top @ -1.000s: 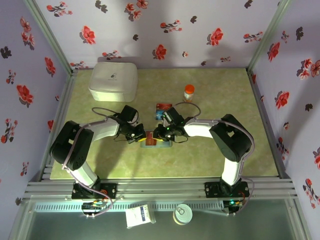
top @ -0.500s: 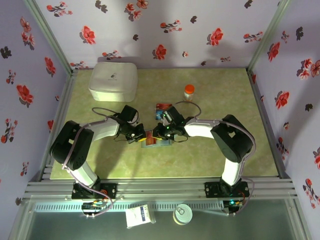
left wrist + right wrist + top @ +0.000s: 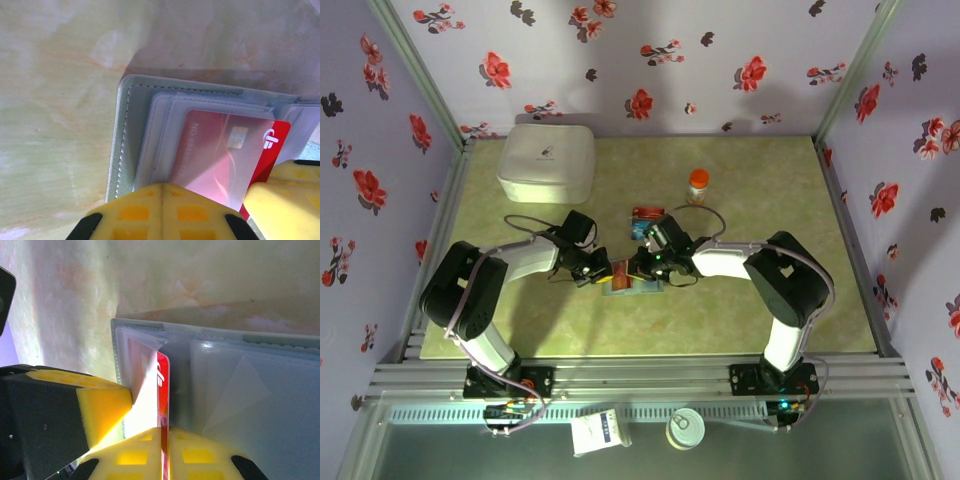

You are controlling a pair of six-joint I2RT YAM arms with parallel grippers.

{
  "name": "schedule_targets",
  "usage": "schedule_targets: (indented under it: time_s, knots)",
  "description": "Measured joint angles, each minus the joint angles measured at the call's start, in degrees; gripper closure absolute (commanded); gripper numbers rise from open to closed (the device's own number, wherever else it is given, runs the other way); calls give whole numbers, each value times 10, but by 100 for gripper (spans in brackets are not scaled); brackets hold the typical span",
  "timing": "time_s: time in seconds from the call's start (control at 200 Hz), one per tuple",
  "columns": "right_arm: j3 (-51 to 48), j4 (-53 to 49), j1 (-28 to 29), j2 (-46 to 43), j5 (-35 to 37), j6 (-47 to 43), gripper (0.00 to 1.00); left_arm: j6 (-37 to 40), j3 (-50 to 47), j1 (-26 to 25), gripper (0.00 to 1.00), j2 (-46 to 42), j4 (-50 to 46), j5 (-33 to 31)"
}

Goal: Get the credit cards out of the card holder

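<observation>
The grey-blue card holder (image 3: 632,285) lies open on the table between my two grippers. In the left wrist view its stitched edge (image 3: 122,145) and clear sleeves show, with a red credit card (image 3: 225,150) partly out of a sleeve, its bare red end to the right. My left gripper (image 3: 162,192) is shut with nothing between its fingers, pressing on the holder. My right gripper (image 3: 165,432) is closing on the edge of the red card (image 3: 163,382), which stands on edge between its pads. The left gripper's yellow finger (image 3: 102,407) sits just left of that card. From above, the left gripper (image 3: 611,272) and the right gripper (image 3: 638,268) nearly touch.
A large white box (image 3: 547,160) stands at the back left. A small bottle with an orange cap (image 3: 698,185) stands behind the right arm. A small flat red and blue thing (image 3: 643,218) lies just behind the right gripper. Flowered walls close in the table.
The right gripper's jaws have been closing onto the red card's edge. Both arms have stayed nearly where they were over the holder.
</observation>
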Motion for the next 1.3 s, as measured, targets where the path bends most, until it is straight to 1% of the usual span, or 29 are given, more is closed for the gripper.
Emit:
schedule_targets:
  time_s: [0.265,0.64,0.93,1.12,1.3]
  knots:
    - [-7,16,-2,-14,0,5,97,0,0,0,100,0,0,0]
    - [-22,4,-15,-27,1,2,98,0,0,0,100,0,0,0]
    - [-19,-63,-22,-50,25,-28,98,1,1,-1,100,0,0,0]
    - [8,-135,-22,-72,49,-50,98,2,1,-1,100,0,0,0]
    - [33,-183,-22,-73,63,-66,98,2,1,-1,100,0,0,2]
